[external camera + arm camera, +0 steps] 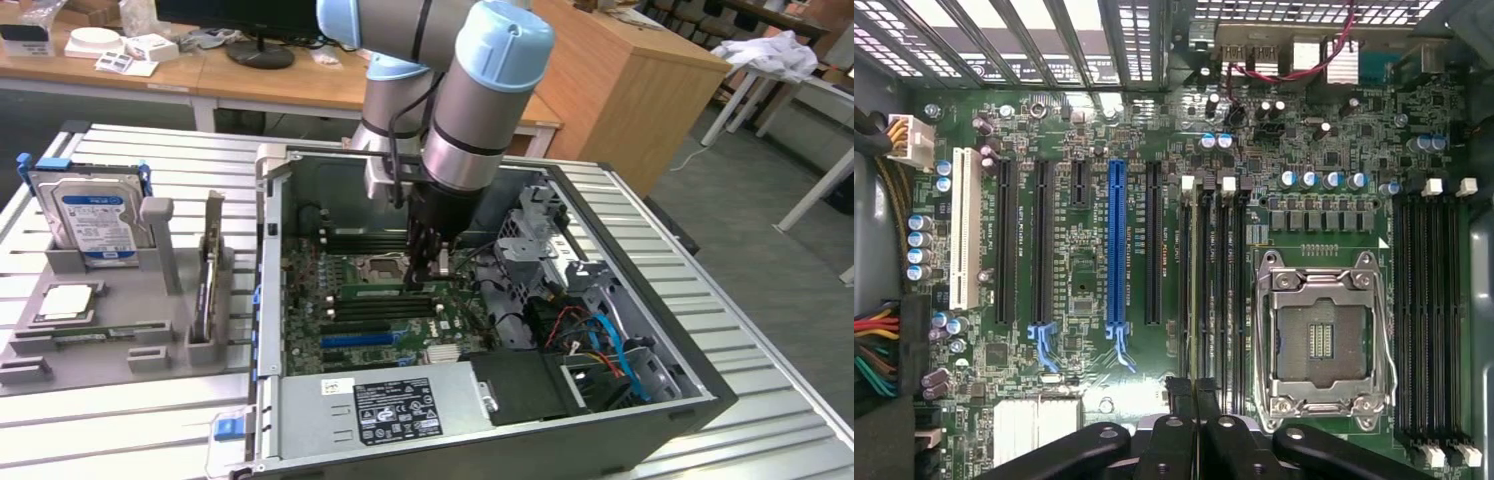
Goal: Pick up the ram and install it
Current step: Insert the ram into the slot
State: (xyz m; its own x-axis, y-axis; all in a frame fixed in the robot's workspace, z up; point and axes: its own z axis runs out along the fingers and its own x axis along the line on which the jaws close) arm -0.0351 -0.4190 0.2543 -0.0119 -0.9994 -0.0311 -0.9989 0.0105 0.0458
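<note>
The ram (376, 291) is a thin green stick that sits on edge in one of the black memory slots of the motherboard (334, 330), inside the open computer case. In the wrist view the ram (1204, 280) runs lengthwise between the neighbouring slots, beside the bare processor socket (1317, 335). My gripper (434, 268) hangs straight down over the slots' end nearest the socket. Its dark fingers are shut together, and the gripper (1192, 385) stands right at the ram's end. I cannot tell whether the tips touch the stick.
A grey fixture (160, 235) at the exterior view's left holds a silver hard drive with a blue label (91, 215) and a square silver processor chip (67, 300). The case walls (267, 300), the power supply (387, 405) and coloured cables (601, 345) surround the motherboard.
</note>
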